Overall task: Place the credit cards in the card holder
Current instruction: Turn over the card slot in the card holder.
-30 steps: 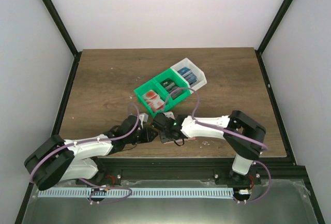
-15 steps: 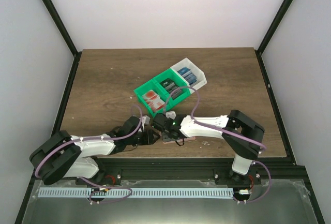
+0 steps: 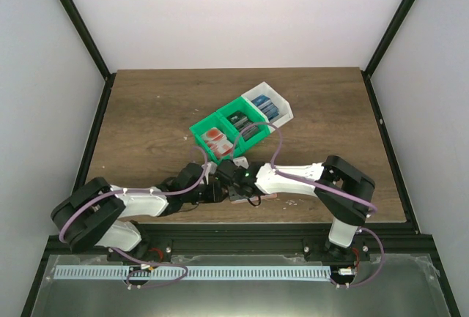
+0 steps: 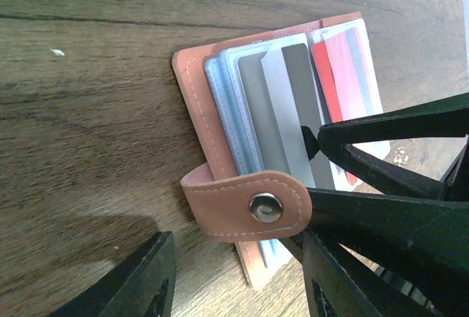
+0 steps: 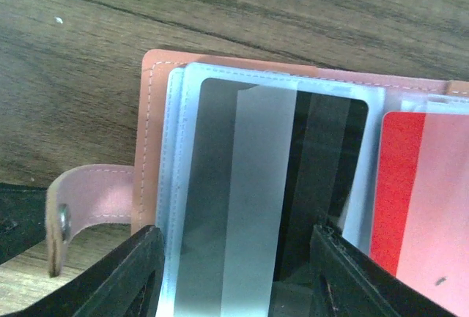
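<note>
Left hand (image 4: 236, 277) hovers with fingers apart, just beside the snap tab (image 4: 249, 203) of the card holder (image 4: 192, 105). The right hand (image 5: 234, 262) is spread too, straddling a dark card (image 5: 322, 156) in its clear sleeve (image 5: 183, 112). The holder lies open at the worktop's (image 4: 80, 134) near edge, with a red-and-white card (image 5: 418, 192) tucked beside the dark one.

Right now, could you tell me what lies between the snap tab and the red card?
A dark grey card in a clear sleeve of the card holder lies between snap tab and red card, shown in the right wrist view.
</note>
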Controlling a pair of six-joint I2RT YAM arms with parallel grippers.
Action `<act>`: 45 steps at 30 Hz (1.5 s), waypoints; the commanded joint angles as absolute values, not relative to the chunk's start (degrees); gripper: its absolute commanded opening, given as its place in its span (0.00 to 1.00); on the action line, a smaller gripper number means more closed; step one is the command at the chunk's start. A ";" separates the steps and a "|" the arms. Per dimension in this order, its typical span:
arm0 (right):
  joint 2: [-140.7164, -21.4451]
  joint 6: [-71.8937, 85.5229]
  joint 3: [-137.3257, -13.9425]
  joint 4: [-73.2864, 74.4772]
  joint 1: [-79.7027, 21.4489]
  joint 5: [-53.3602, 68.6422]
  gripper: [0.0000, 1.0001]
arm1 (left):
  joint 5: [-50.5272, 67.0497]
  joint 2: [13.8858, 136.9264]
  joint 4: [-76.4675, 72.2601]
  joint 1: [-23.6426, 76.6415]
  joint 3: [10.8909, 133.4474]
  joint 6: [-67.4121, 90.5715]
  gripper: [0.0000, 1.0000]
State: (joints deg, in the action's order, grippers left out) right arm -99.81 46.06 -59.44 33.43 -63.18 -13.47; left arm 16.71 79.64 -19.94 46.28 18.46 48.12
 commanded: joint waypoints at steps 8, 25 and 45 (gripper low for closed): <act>-100.61 46.44 -58.34 32.72 -63.89 -14.10 0.56 | 3.58 84.27 -14.63 48.03 20.42 50.59 0.29; -98.50 52.54 -60.08 40.45 -63.90 -22.67 0.52 | -1.76 82.37 -10.85 48.06 20.53 51.87 0.13; -93.14 60.02 -57.77 46.22 -63.12 -28.74 0.53 | -1.15 83.49 -10.90 48.06 21.26 51.24 0.13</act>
